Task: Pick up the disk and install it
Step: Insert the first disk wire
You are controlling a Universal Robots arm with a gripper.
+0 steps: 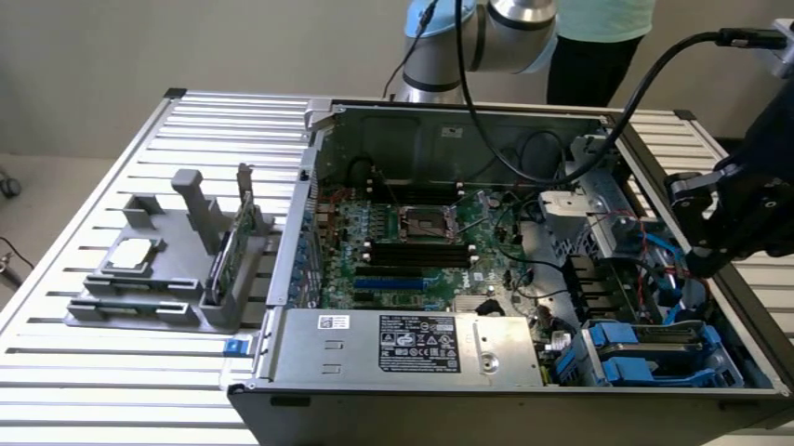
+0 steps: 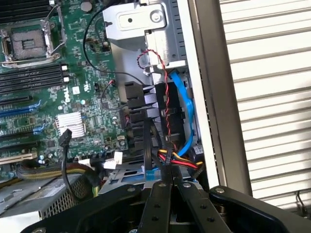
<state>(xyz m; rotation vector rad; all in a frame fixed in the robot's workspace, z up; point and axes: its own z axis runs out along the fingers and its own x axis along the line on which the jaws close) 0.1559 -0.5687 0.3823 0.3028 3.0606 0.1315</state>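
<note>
The open computer case (image 1: 310,186) lies on a slatted metal table. In its drive bay at the front corner, on the exterior view's right, the disk (image 1: 657,351) shows as a flat grey body between blue plastic rails. My black gripper (image 1: 697,268) hangs over the case's wall on that side, above and behind the bay. In the wrist view my gripper (image 2: 172,184) has its two fingers pressed together with nothing between them. Past them lie red, black, yellow and blue cables (image 2: 170,121).
A grey parts holder (image 1: 162,269) on the exterior view's left carries a small silver chip (image 1: 133,253) and an upright green card (image 1: 233,246). The power supply (image 1: 410,344) fills the case's front. A person in a teal shirt (image 1: 608,19) stands behind the table.
</note>
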